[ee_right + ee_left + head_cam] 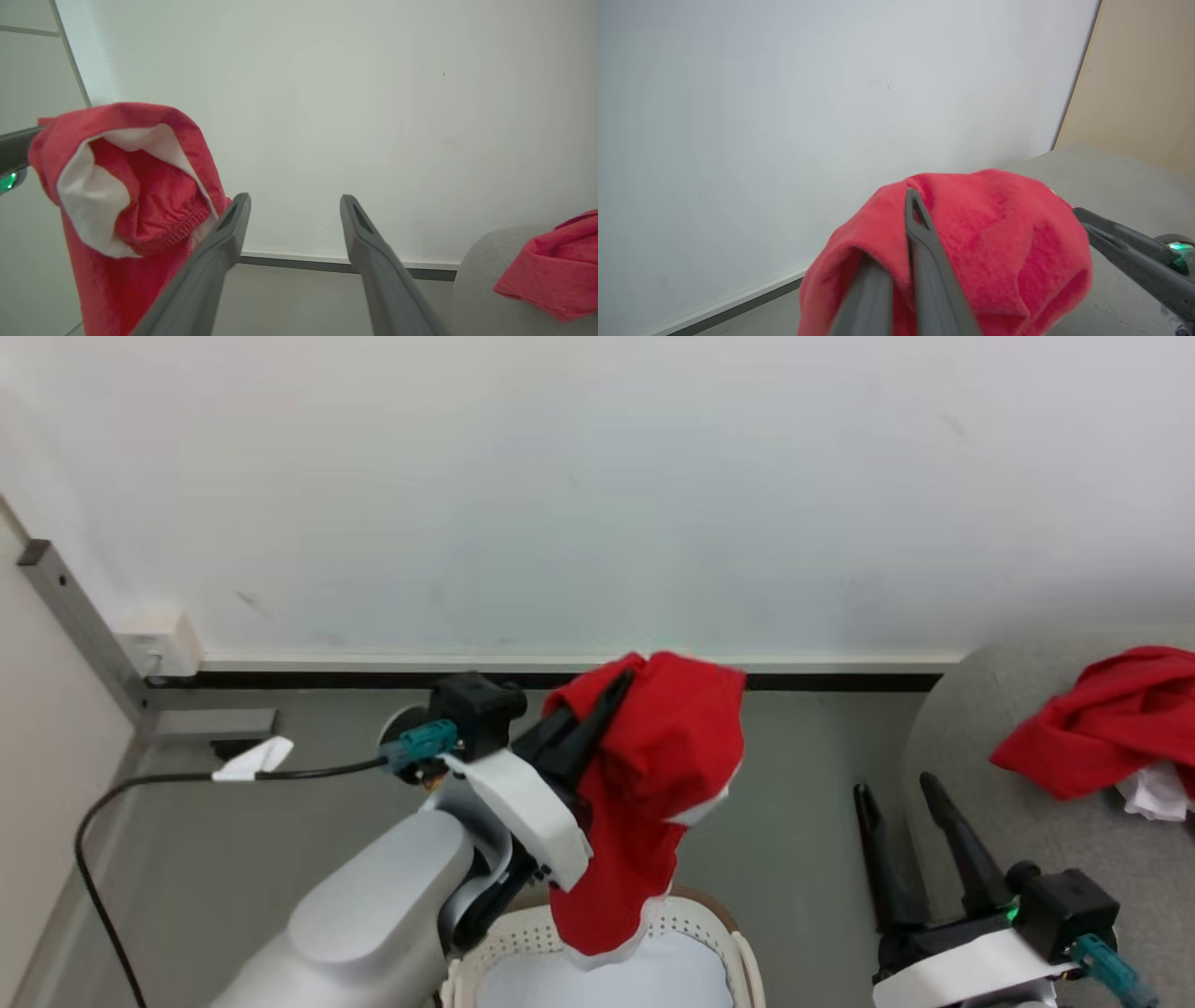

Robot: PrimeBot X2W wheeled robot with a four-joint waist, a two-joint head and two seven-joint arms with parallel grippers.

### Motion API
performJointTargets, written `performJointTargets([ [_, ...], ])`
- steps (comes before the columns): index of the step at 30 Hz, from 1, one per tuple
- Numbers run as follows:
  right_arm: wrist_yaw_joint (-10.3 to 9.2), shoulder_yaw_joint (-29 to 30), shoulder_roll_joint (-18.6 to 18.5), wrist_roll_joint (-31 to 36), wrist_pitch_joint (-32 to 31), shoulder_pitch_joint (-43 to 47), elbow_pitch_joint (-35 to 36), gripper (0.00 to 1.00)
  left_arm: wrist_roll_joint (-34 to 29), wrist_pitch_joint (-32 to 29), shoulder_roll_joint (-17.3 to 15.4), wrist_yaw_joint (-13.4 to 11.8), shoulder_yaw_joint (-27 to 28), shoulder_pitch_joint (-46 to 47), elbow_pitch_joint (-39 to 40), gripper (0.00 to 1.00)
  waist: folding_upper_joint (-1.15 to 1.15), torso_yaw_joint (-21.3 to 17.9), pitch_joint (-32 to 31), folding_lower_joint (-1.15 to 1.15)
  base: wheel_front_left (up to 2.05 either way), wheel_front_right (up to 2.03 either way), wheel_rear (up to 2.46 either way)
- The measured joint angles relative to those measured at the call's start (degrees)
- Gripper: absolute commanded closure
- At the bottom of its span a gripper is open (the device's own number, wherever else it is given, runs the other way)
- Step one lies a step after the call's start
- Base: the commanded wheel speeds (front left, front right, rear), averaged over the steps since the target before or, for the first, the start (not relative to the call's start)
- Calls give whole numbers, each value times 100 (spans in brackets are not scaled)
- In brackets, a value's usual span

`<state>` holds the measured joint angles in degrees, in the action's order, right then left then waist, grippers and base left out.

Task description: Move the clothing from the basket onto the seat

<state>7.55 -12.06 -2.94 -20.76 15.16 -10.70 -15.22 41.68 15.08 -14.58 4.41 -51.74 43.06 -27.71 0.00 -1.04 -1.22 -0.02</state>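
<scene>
My left gripper [618, 683] is shut on a red garment with white trim [653, 784], lifted clear above the basket [695, 910]; the cloth drapes over the fingers [920, 233] and hangs down to the basket's rim. In the right wrist view the same garment [135, 200] dangles at the left. A second piece of red clothing [1092, 728] lies on the grey seat [980, 737] at the right, also seen in the right wrist view [551, 266]. My right gripper [898, 788] stands open and holds nothing, low beside the seat's edge, fingers [373, 252] spread.
A pale wall and dark baseboard [373, 679] run behind. A black cable [140, 784] with a white tag hangs from my left wrist camera, near a grey metal post [84, 616]. A pale pad [635, 980] lines the basket's bottom.
</scene>
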Motion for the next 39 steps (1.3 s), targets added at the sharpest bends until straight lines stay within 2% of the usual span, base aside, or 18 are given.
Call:
performJointTargets([
  [11,0,-528,-44,-66,0,18,-230,0,-78,0,-81,-104,111,34,360,100,0,259,-137,1,0,0,0],
  [16,0,-1017,-157,-129,0,-149,-522,0,-78,-1,-48,-120,82,42,402,100,0,335,-136,1,0,0,0],
  [21,0,-1772,-336,-328,-1,-545,-1122,0,-78,-16,49,-92,-42,42,465,100,0,499,-155,2,0,0,0],
  [29,0,-2560,-349,-824,0,-1235,-1822,0,-79,-71,259,-86,-259,-15,564,100,0,840,-252,2,0,0,0],
  [35,0,-3201,-321,-1459,0,-1684,-2496,0,-86,-140,426,-42,-459,-83,726,100,0,1109,-313,2,0,0,0],
  [39,0,-3284,-330,-1717,0,-1922,-2709,0,-86,-156,492,-34,-532,-95,809,100,0,1292,-341,2,0,0,0],
])
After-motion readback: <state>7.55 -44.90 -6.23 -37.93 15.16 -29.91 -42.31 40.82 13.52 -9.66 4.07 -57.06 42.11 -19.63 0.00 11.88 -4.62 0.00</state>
